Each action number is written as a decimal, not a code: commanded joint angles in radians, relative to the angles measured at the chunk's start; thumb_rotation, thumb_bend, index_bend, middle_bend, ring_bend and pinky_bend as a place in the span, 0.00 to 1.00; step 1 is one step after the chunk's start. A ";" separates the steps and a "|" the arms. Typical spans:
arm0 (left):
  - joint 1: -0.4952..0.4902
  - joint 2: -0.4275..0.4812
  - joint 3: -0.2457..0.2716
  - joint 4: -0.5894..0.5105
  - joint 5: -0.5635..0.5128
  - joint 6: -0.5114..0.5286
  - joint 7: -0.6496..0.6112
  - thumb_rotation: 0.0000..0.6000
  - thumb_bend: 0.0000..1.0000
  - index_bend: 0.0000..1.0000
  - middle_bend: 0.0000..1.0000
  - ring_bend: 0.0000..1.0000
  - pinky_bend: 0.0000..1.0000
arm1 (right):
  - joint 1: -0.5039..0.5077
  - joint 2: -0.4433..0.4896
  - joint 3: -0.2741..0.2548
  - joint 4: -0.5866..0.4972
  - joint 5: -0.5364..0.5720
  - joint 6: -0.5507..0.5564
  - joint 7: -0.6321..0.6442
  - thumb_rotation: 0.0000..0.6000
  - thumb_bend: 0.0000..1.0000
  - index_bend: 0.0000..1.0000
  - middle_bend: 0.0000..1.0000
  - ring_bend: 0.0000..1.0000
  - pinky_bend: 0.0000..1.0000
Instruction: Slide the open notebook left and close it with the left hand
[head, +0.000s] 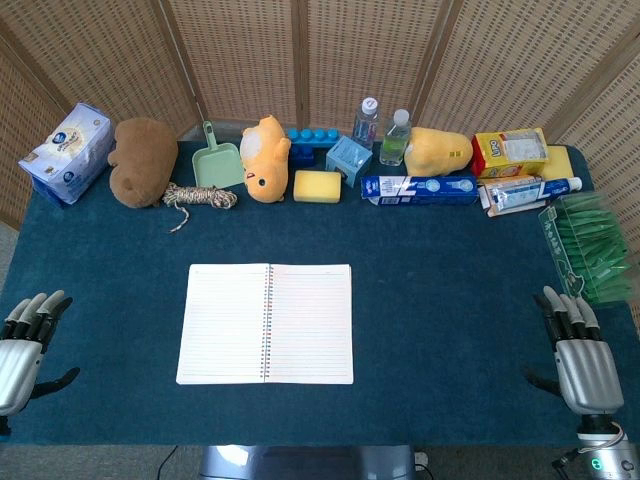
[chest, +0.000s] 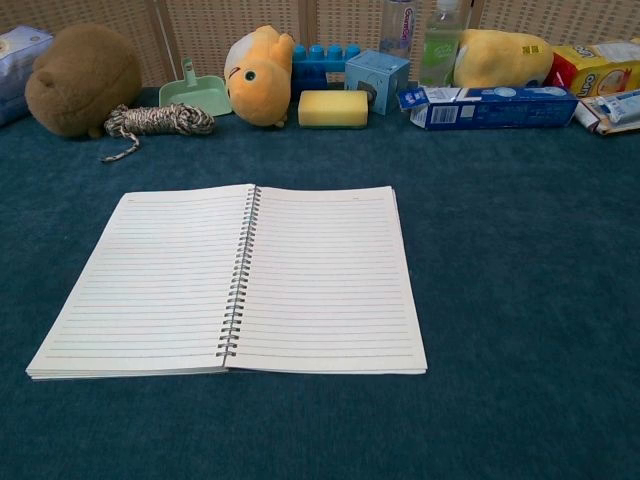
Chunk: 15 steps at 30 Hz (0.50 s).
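— So, my left robot hand (head: 25, 345) hovers empty, fingers apart; the white lined spiral-bound notebook (head: 265, 323) lies open mid-desk (head: 450, 300).
— I'd press flat on the left page, drag slowly.

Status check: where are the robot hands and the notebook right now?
Left robot hand and right robot hand open, at table edges. Notebook open flat, mid-table, untouched. Cloth left of it bare; rope far back.
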 joint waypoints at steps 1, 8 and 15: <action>-0.008 -0.004 0.009 0.011 0.007 -0.018 0.002 1.00 0.04 0.00 0.00 0.00 0.07 | 0.001 0.001 -0.002 0.001 -0.001 -0.003 -0.003 1.00 0.00 0.00 0.00 0.00 0.00; -0.037 -0.011 0.027 0.016 0.069 -0.038 -0.036 1.00 0.04 0.00 0.00 0.00 0.06 | 0.008 0.004 -0.007 -0.002 -0.010 -0.016 -0.006 1.00 0.00 0.00 0.00 0.00 0.00; -0.179 -0.049 0.068 0.072 0.305 -0.135 -0.010 1.00 0.00 0.00 0.00 0.00 0.05 | 0.011 0.012 -0.017 -0.006 -0.016 -0.028 -0.015 1.00 0.00 0.00 0.00 0.00 0.00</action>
